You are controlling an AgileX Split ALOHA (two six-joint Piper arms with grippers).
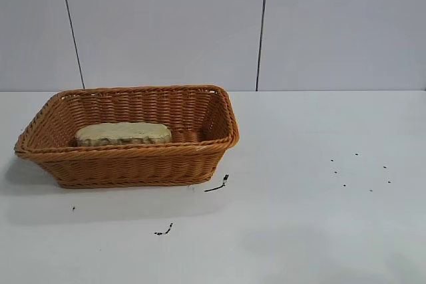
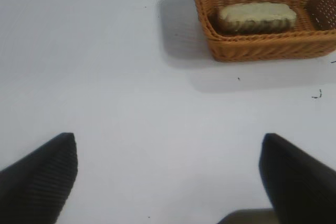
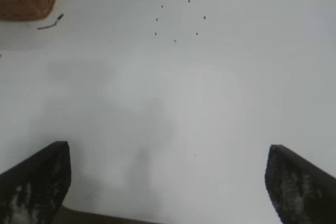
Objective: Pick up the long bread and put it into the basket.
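The long bread [image 1: 123,133] lies pale side up in the basket [image 1: 200,147] — likely light, soft (grip mid-length); both grippers — left [image 2: 168,174], right [image 3: 168,179] — gape empty.

Left claw [image 2: 168,179]: two black fingers, wedge-shaped and tapering to blunt tips, one at 7 o'clock of the wrist view [image 2: 39,179], the other at 5 o'clock; surface finely ribbed, clean. Right claw [image 3: 168,182]: same black wedge form, fingers [image 3: 37,184] marked with pale whitish scuffs or residue on the inner faces. No cables, screws or labels visible.
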